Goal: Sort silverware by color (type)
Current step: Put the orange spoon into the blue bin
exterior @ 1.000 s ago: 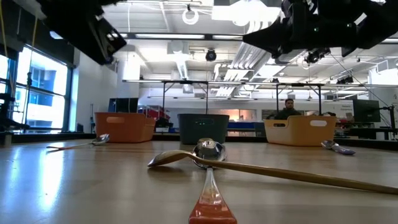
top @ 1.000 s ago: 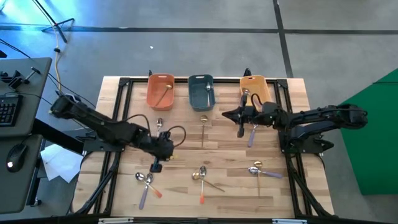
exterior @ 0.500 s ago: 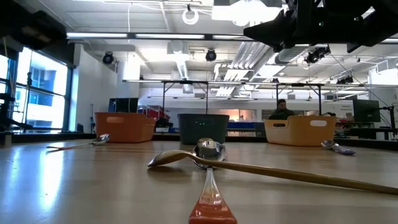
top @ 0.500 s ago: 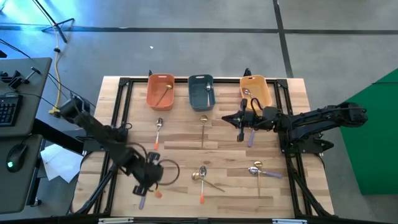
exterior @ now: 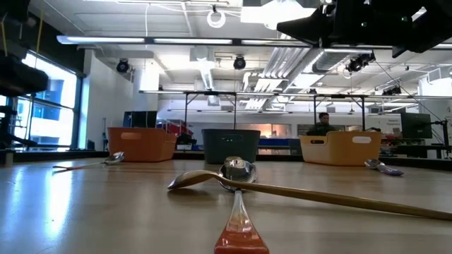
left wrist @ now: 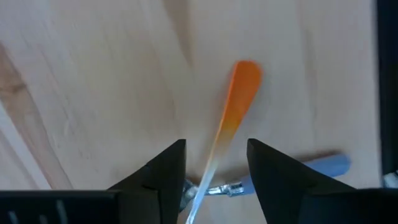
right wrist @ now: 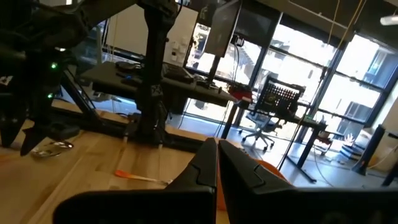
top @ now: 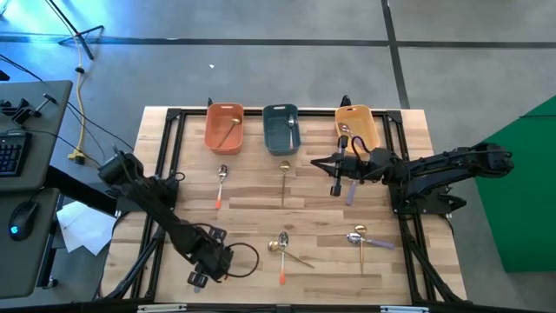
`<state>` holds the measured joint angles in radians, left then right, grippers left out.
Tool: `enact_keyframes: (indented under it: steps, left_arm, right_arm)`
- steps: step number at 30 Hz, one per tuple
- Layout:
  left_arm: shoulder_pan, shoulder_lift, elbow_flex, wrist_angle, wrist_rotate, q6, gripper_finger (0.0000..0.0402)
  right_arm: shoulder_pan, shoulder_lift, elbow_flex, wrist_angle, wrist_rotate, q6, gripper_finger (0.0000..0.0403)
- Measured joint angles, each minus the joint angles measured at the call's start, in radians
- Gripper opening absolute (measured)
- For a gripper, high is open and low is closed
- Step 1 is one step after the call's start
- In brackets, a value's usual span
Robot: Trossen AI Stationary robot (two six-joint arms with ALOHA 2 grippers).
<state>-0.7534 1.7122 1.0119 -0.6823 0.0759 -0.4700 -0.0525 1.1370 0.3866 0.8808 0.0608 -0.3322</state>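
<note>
The left gripper is down at the near left part of the wooden tabletop, its fingers apart and straddling an orange-handled spoon that lies flat on the wood; they are not clamped on it. A lavender-handled spoon lies crossed beside that one, close to the fingers. The right gripper is raised above the far right part of the tabletop, in front of the yellow tray, with its fingers pressed together and nothing visibly held. Three trays stand in a row along the far edge: the orange tray toward the left contains a gold spoon, the slate-blue tray in the middle holds a spoon of its own, and the yellow tray toward the right holds a spoon with a silver bowl. The remaining silverware is loose on the tabletop: an orange-handled spoon in front of the orange tray, a gold spoon in front of the blue tray, a lavender-handled spoon beside the right gripper, a crossed pair at the near middle made up of a gold spoon and an orange-handled spoon, and another crossed pair at the near right made up of a gold spoon and a lavender-handled spoon.
</note>
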Motion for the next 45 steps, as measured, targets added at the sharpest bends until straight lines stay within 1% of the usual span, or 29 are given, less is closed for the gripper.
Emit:
enact_keyframes:
  steps: [4,12,18,23,25,27,31,34,38,42,45]
  left_arm:
    - [0.000,0.030,0.000,-0.010,0.016,0.010,0.0148]
    - [-0.002,0.069,0.003,-0.046,0.006,0.063,0.0110]
    - [-0.001,0.076,0.005,-0.075,-0.007,0.107,0.0064]
    - [0.004,0.075,0.018,-0.095,-0.005,0.112,0.0013]
    - [0.002,0.076,0.037,-0.133,0.002,0.118,0.0008]
    - [0.004,0.076,0.072,-0.170,-0.005,0.133,0.0011]
    - [0.025,0.076,0.139,-0.305,-0.070,0.176,0.0008]
    - [0.053,0.075,0.186,-0.347,-0.115,0.230,0.0005]
    - [0.119,0.071,0.217,-0.385,-0.177,0.351,0.0004]
    - [0.222,0.052,0.233,-0.379,-0.255,0.524,0.0003]
    - [0.328,0.036,0.249,-0.366,-0.314,0.667,0.0003]
  right_arm:
    - [0.000,0.000,0.000,0.003,0.000,-0.009,0.0000]
    - [0.000,0.000,0.000,-0.010,0.000,0.019,0.0000]
    - [0.000,0.000,0.000,-0.016,0.000,0.027,0.0000]
    - [-0.003,0.000,0.000,-0.011,0.000,0.035,0.0000]
    - [-0.007,0.000,0.000,-0.003,0.000,0.036,0.0000]
    - [-0.008,0.000,0.000,-0.002,0.000,0.036,0.0000]
    - [-0.008,0.000,0.000,-0.003,0.000,0.044,0.0000]
    - [-0.007,0.000,0.000,-0.003,0.000,0.045,0.0000]
    - [-0.006,0.000,0.000,-0.007,0.000,0.062,0.0000]
    - [-0.006,0.000,0.000,-0.008,0.000,0.062,0.0000]
    - [-0.006,0.000,0.000,-0.008,0.000,0.062,0.0000]
